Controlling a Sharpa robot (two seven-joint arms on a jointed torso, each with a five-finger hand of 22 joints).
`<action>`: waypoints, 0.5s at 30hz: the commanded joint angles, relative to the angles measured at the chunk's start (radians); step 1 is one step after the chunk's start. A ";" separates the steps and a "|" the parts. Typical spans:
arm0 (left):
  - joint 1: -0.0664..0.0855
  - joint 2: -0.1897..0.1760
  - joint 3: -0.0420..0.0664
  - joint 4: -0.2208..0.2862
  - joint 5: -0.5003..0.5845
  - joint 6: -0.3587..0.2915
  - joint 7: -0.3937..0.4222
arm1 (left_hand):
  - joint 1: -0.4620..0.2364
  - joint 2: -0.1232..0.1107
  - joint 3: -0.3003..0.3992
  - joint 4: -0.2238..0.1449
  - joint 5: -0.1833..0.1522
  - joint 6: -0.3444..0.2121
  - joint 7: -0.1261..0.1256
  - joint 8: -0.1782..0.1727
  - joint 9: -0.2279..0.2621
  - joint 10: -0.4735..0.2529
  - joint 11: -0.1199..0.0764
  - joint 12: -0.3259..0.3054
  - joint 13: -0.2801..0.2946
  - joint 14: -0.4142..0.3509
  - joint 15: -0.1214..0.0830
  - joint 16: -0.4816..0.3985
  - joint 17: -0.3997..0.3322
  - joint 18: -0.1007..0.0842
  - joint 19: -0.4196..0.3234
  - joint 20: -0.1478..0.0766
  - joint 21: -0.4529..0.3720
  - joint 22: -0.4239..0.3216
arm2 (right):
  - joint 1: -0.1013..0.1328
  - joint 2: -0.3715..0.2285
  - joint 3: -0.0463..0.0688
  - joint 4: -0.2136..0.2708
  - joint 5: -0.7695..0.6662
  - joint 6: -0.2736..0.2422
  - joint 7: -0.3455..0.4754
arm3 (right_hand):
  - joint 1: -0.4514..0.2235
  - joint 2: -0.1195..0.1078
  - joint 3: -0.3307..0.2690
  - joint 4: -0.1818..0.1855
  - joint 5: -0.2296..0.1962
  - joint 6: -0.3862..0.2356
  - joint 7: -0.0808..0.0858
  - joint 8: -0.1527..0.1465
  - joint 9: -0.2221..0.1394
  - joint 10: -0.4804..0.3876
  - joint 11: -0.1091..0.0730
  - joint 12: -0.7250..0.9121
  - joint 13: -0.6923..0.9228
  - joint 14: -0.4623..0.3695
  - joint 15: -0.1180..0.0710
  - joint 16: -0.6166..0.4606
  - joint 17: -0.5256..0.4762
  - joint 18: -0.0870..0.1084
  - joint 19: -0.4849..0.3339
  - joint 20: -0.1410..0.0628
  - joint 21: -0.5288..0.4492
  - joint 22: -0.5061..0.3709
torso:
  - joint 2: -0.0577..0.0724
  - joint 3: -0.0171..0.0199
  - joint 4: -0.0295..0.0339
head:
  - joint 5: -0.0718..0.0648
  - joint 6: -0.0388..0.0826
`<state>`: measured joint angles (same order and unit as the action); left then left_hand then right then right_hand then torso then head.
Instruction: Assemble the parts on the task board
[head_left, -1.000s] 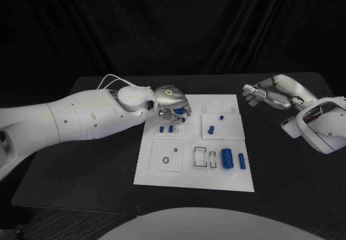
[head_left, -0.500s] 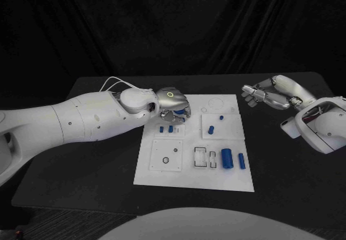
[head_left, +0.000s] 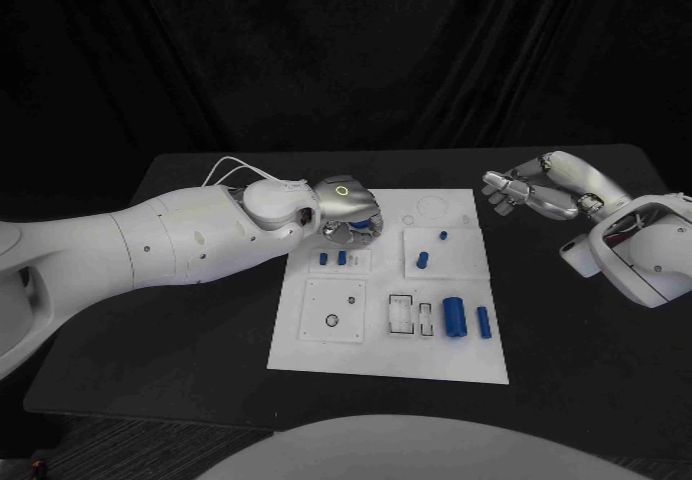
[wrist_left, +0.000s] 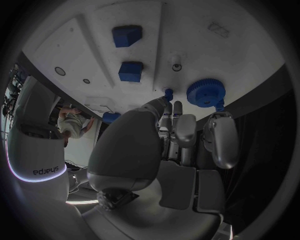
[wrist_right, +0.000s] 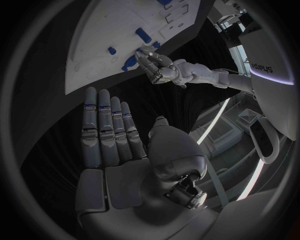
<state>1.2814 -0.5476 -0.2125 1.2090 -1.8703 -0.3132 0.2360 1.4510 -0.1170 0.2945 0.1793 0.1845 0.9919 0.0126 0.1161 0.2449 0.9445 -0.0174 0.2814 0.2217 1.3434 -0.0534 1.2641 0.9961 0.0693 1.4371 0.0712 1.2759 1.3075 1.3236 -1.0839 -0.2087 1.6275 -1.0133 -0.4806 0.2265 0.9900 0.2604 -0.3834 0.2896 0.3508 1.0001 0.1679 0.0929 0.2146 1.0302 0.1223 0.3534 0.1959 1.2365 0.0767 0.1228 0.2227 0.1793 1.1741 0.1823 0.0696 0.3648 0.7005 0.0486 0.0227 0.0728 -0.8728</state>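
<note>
- Two hands are recorded. The left hand (head_left: 348, 207) is poised over the far left part of the task board (head_left: 389, 352), fingers bent downward.
- In the left wrist view, its fingertips (wrist_left: 167, 95) are seen touching a blue gear (wrist_left: 205, 92) that lies on the board; whether the gear is actually pinched cannot be told.
- The right hand (head_left: 534, 190) is held partly open, empty, above the black surface (head_left: 577, 340), well apart from the board's right edge.
- Two small blue blocks (wrist_left: 128, 52) are noted just beside the left hand.
- Blue cylinders (head_left: 467, 318) are located near the board's right edge, toward the robot.
</note>
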 joint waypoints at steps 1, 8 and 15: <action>-0.005 0.002 0.000 -0.002 -0.010 0.000 0.000 | -0.007 -0.003 0.004 0.002 -0.007 0.007 0.004 -0.001 -0.002 0.009 0.000 -0.007 -0.003 -0.005 0.002 -0.005 -0.001 -0.004 -0.008 -0.001 -0.005 0.176 | 0.000 0.000 0.001 0.000 -0.006 0.005 -0.022 | 0.005 0.007 0.004 0.001 0.006 0.007 0.001 0.005 0.001 0.008 -0.002 0.004 -0.001 0.005 0.000 -0.005 0.000 0.004 0.007 0.003 0.005 -0.001 | 0.000 -0.0004 0.0005 | -0.001 0.000; -0.008 0.000 0.000 -0.003 -0.010 0.006 -0.004 | -0.020 -0.004 0.005 0.005 -0.021 0.006 0.004 -0.005 -0.004 0.029 0.001 -0.015 -0.008 -0.004 0.002 -0.007 -0.007 -0.003 -0.008 -0.001 -0.007 0.175 | -0.001 0.000 0.001 -0.002 -0.006 0.010 -0.026 | 0.006 0.008 0.005 0.000 0.007 0.008 0.001 0.005 0.001 0.009 -0.003 0.004 -0.001 0.005 -0.001 -0.005 0.000 0.004 0.007 0.003 0.005 -0.001 | 0.000 -0.0006 0.0006 | -0.001 0.000; -0.010 0.000 0.000 -0.007 -0.010 0.015 -0.007 | -0.027 -0.004 0.006 0.006 -0.029 0.007 0.005 -0.006 -0.005 0.047 0.000 -0.018 -0.010 -0.004 0.003 -0.007 -0.010 -0.003 -0.007 -0.001 -0.008 0.175 | -0.001 0.004 0.001 -0.006 -0.006 0.022 -0.032 | 0.008 0.008 0.006 0.000 0.009 0.008 0.001 0.006 0.001 0.010 -0.003 0.005 -0.001 0.006 -0.001 -0.005 0.000 0.004 0.008 0.003 0.005 -0.002 | 0.000 -0.0010 0.0008 | 0.000 0.000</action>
<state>1.2737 -0.5487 -0.2126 1.2034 -1.8703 -0.3106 0.2290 1.4365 -0.1206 0.2972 0.1821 0.1595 0.9954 0.0161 0.1161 0.2413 0.9839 -0.0163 0.2700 0.2126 1.3435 -0.0534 1.2642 0.9871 0.0694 1.4371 0.0713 1.2722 1.3074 1.3236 -1.0803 -0.2087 1.6221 -1.0136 -0.4688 0.2201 0.9940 0.2644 -0.3834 0.2896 0.3554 1.0001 0.1679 0.0929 0.2147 1.0338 0.1186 0.3534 0.1960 1.2366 0.0768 0.1228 0.2228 0.1793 1.1776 0.1858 0.0696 0.3647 0.7005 0.0477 0.0232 0.0727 -0.8728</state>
